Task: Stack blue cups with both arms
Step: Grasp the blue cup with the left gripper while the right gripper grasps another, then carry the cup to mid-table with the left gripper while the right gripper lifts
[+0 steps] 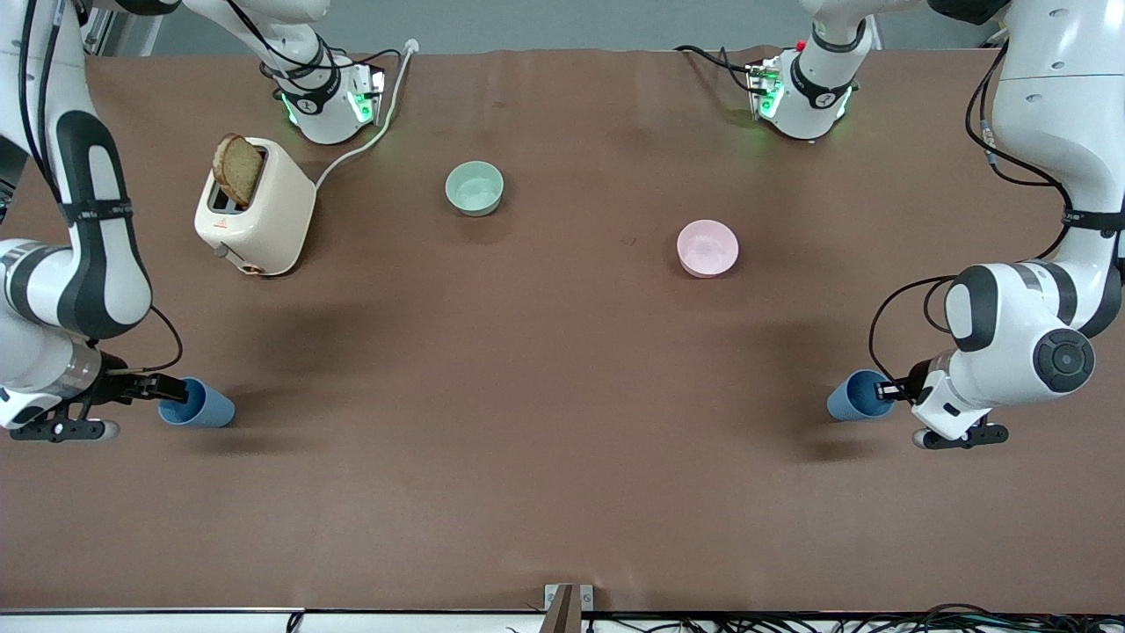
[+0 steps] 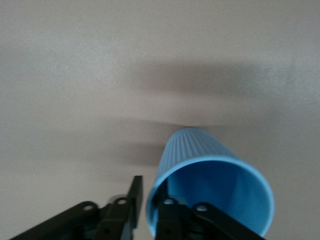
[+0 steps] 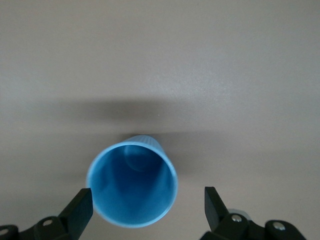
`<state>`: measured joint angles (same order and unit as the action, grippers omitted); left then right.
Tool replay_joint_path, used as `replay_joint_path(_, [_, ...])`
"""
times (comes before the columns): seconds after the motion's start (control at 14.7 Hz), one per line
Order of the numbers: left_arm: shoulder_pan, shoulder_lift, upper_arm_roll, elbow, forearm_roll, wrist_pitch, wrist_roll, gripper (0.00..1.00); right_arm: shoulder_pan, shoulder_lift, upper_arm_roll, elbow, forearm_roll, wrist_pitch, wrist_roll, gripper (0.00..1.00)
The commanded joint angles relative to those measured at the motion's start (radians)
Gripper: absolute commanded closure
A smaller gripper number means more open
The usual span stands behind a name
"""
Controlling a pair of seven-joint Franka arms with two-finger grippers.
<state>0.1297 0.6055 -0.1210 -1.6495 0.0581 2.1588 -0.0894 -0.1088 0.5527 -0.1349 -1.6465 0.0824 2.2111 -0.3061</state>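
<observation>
I see two blue cups a little in front of the middle, one at each end of the table. The left gripper [image 2: 145,200] pinches the rim of the right-end cup [image 1: 857,396], one finger inside the mouth and one outside the wall; the cup looks tilted. The right gripper [image 3: 148,207] is spread wide, its fingers on either side of the left-end cup [image 1: 198,404] without touching it. A toaster [image 1: 255,211], a green bowl [image 1: 475,188] and a pink bowl [image 1: 707,248] sit farther back.
</observation>
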Motion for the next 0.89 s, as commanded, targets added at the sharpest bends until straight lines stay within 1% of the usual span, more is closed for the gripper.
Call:
replay_joint_path(0.0, [-0.005, -0.01, -0.008, 0.005, -0.001, -0.007, -0.013, 0.99, 0.008, 0.044, -0.029, 0.036, 0.074, -0.007, -0.111, 0.05])
replay_joint_path(0.07, [-0.01, -0.023, -0.014, 0.005, 0.0, -0.011, -0.012, 0.99, 0.009, 0.055, -0.043, 0.034, 0.098, -0.004, -0.131, 0.06])
replay_joint_path(0.14, [-0.012, -0.05, -0.034, 0.004, -0.001, -0.016, -0.012, 0.99, 0.009, 0.065, -0.048, 0.033, 0.109, 0.011, -0.136, 0.09])
replay_joint_path(0.2, [-0.01, -0.07, -0.061, 0.005, 0.0, -0.049, -0.021, 1.0, 0.009, 0.072, -0.048, 0.028, 0.111, 0.028, -0.136, 0.13])
replay_joint_path(0.27, [-0.009, -0.098, -0.098, 0.01, 0.0, -0.091, -0.054, 1.0, 0.012, 0.073, -0.048, 0.028, 0.111, 0.032, -0.136, 0.24])
replay_joint_path(0.34, [-0.01, -0.116, -0.145, 0.014, 0.0, -0.12, -0.114, 1.0, 0.011, 0.073, -0.048, 0.028, 0.112, 0.033, -0.136, 0.48])
replay_joint_path(0.41, [-0.012, -0.127, -0.199, 0.014, 0.0, -0.143, -0.184, 0.99, 0.009, 0.075, -0.048, 0.031, 0.112, 0.032, -0.128, 0.78])
replay_joint_path(0.48, [-0.013, -0.125, -0.256, 0.011, 0.008, -0.148, -0.25, 0.99, 0.014, 0.075, -0.048, 0.034, 0.111, 0.027, -0.123, 0.89])
replay_joint_path(0.55, [-0.025, -0.118, -0.303, 0.014, 0.015, -0.143, -0.312, 0.99, 0.02, 0.075, -0.048, 0.034, 0.111, 0.025, -0.123, 0.93])
replay_joint_path(0.61, [-0.072, -0.116, -0.318, 0.017, 0.019, -0.14, -0.373, 0.99, 0.015, 0.075, -0.048, 0.034, 0.112, 0.027, -0.126, 0.96])
replay_joint_path(0.68, [-0.134, -0.107, -0.316, 0.03, 0.026, -0.132, -0.432, 0.99, 0.015, 0.075, -0.048, 0.034, 0.112, 0.025, -0.127, 0.97])
replay_joint_path(0.82, [-0.261, -0.041, -0.316, 0.082, 0.07, -0.131, -0.565, 0.99, 0.018, 0.073, -0.048, 0.034, 0.112, 0.019, -0.12, 0.97])
